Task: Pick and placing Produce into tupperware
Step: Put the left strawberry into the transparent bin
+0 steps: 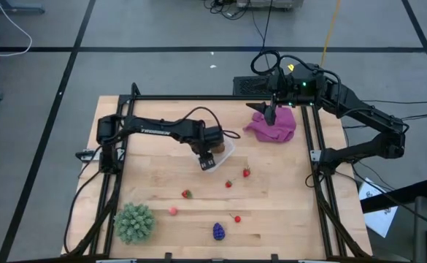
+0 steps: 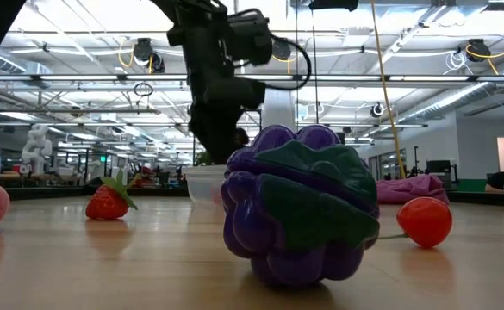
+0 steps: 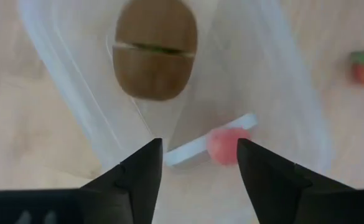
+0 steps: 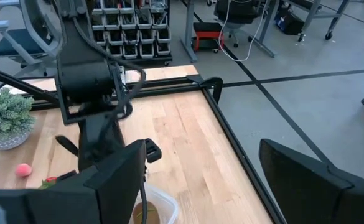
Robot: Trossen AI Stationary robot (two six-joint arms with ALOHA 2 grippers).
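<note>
While my left gripper [image 1: 207,162] is hanging open over the tupperware [image 3: 94,118], the brown oval [image 3: 156,55] is sitting inside. Right gripper [image 1: 271,117] is idling open above the cloth [image 1: 280,128].

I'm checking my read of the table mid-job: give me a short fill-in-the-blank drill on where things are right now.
1. The left gripper hangs open right above the clear ____.
2. The piece already lying inside the tub is the ____ oval.
3. The right gripper waits above the ____ at the far side of the table.
4. The grape bunch lies on the wood, ____ the tub.

Missing words: tub; brown; purple cloth; outside
</note>
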